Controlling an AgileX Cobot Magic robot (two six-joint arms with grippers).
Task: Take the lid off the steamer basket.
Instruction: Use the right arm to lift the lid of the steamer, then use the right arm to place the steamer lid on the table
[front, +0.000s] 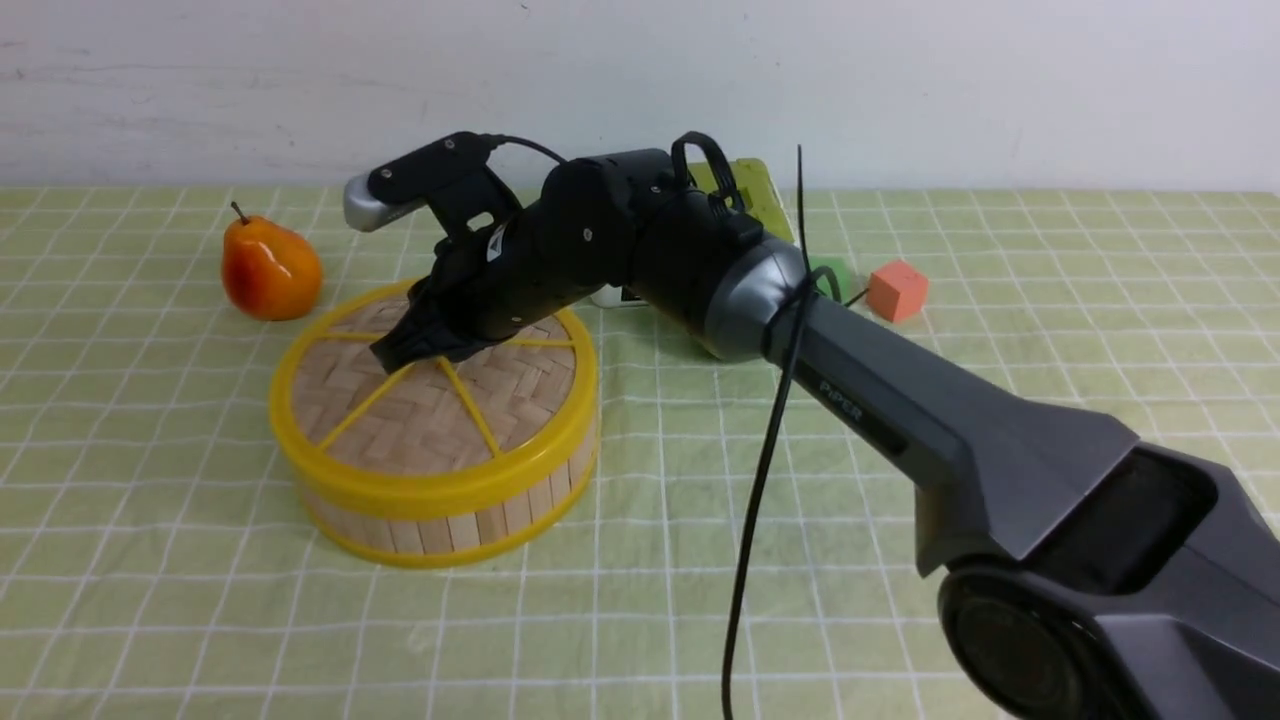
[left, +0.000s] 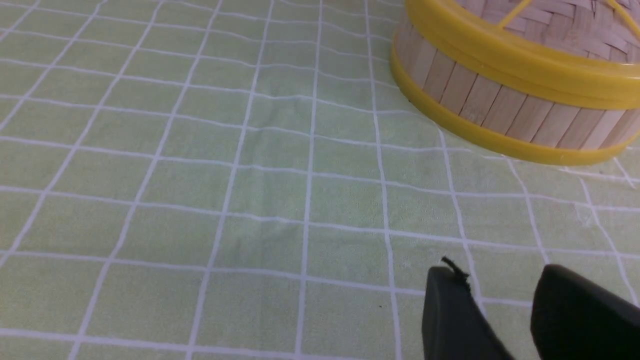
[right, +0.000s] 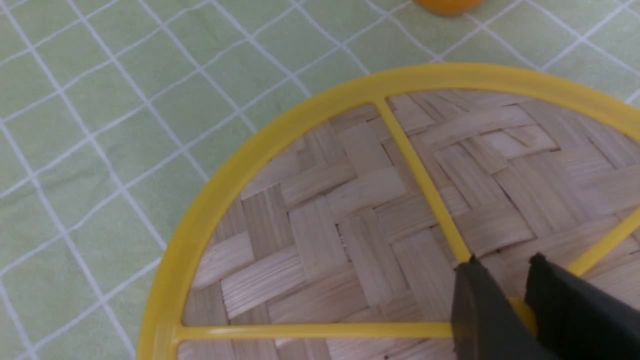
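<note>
The steamer basket (front: 450, 525) stands on the checked cloth left of centre, with a light-wood slat wall and yellow rims. The lid (front: 430, 410) of woven bamboo with yellow spokes sits flat on it. My right gripper (front: 405, 350) is down on the lid's middle. In the right wrist view its gripper (right: 502, 262) has both jaws against the small yellow centre knob (right: 520, 307), shut on it, over the lid (right: 325, 235). My left gripper (left: 497, 272) is open and empty above bare cloth, apart from the basket (left: 500, 112); it does not show in the front view.
An orange pear (front: 268, 268) lies behind the basket on the left. An orange cube (front: 897, 290) and a green cube (front: 830, 272) lie behind the right arm. An olive-green box lid (front: 750, 190) and white box (front: 615, 296) are partly hidden. A black cable (front: 760, 450) hangs down.
</note>
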